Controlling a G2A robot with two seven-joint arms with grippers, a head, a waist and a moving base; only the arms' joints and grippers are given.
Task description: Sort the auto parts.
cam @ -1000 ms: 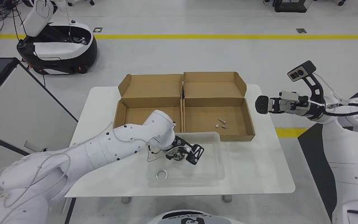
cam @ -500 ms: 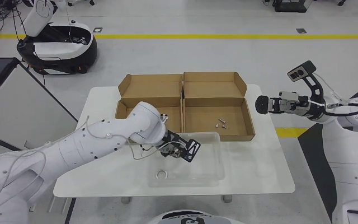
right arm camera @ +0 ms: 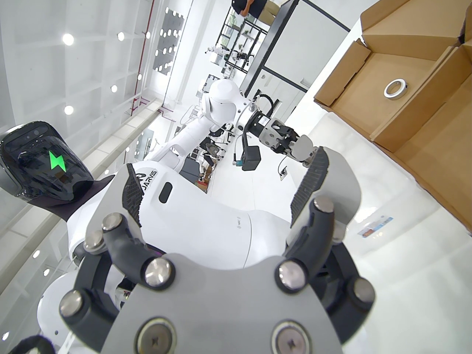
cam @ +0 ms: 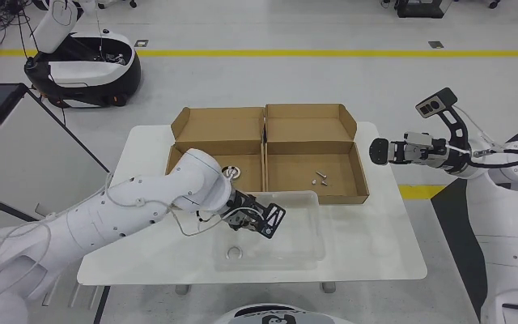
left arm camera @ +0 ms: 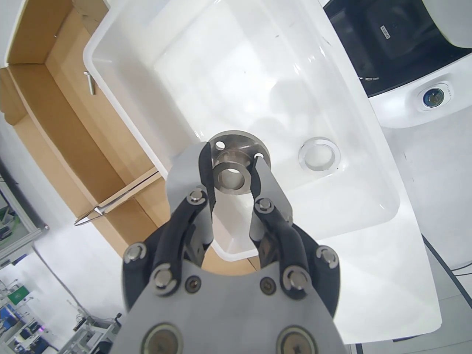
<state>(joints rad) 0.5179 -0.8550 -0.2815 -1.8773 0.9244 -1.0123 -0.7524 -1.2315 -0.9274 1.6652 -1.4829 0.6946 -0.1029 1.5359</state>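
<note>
Flanged bushing (left arm camera: 231, 176) is pinched by its hub between the left gripper's (left arm camera: 232, 163) fingers, hanging over the clear bin (left arm camera: 96, 61). A loose metal ring (left arm camera: 319, 155) sits on the bin floor close by. The right gripper (right arm camera: 225, 167) is off past the table's (cam: 372, 251) right edge, fingers spread wide with nothing in them. The left cardboard box (cam: 212, 146) has a ring (right arm camera: 394, 88), and the right box (cam: 312, 138) has a couple of bolts (cam: 321, 176).
</note>
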